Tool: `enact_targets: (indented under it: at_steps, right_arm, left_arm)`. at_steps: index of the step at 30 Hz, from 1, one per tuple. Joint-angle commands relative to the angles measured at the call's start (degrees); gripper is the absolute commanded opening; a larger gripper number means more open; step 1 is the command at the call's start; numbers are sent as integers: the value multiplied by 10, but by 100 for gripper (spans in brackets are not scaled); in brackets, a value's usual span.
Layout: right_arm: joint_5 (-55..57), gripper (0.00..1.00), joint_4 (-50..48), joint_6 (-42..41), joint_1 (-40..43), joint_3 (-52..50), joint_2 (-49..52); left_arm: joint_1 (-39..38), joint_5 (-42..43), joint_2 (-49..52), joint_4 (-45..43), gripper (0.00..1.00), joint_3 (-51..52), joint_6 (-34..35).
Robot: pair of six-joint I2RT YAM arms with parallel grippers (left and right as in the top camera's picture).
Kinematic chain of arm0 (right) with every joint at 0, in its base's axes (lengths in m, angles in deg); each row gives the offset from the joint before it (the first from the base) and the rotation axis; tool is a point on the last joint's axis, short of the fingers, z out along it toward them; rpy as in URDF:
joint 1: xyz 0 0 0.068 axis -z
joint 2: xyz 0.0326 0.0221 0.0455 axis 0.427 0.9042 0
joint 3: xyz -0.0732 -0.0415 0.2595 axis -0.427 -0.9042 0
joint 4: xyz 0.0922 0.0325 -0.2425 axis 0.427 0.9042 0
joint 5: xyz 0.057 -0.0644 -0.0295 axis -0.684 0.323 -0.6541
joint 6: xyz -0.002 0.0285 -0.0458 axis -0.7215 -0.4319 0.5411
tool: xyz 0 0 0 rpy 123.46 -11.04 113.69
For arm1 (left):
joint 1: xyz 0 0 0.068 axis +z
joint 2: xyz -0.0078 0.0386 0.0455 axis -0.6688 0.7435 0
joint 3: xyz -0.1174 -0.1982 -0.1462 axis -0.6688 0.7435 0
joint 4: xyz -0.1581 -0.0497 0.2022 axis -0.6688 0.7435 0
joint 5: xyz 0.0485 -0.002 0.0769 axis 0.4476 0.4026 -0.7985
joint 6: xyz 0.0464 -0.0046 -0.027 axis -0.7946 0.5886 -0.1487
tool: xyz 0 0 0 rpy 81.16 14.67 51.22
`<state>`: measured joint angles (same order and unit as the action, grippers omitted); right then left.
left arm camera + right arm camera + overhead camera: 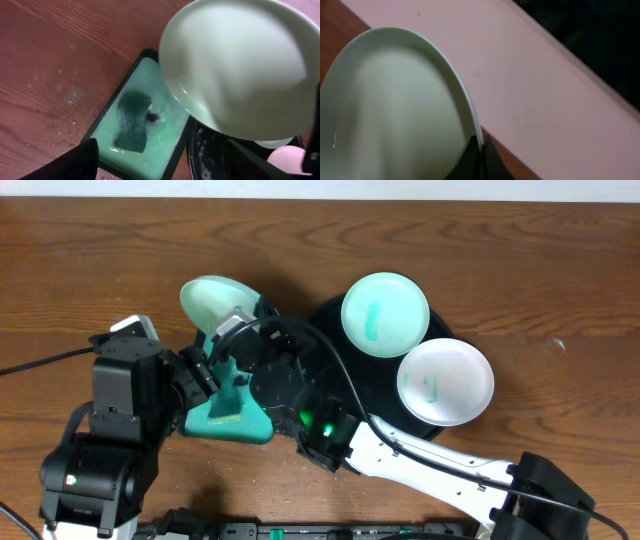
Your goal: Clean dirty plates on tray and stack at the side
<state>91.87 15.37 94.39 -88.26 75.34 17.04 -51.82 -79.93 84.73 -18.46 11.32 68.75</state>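
Note:
One pale-mint plate is held tilted above the table by its rim in my shut right gripper. The right wrist view shows the jaws pinching the rim of this plate. It also fills the upper right of the left wrist view. Two dirty plates with teal smears lie on the black round tray. My left gripper is open and empty above a teal sponge.
A rectangular teal tray with wet foam holds the sponge, also seen in the left wrist view. Water drops lie on the wood tabletop. The right arm stretches across the front of the table. The black tray's edge is wet.

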Motion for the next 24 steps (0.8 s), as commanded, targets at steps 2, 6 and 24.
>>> enact_targets:
  at_steps: [2,6,24]
  right_arm:
    - [33,1,-9,47,-10,5,-20]
    - [33,1,-15,47,-11,5,-25]
    - [-277,1,271,-476,169,5,-58]
  left_arm:
    - [3,1,1,2,79,-9,-4]
    - [3,1,1,2,79,-9,-4]
    - [3,1,1,2,79,-9,-4]
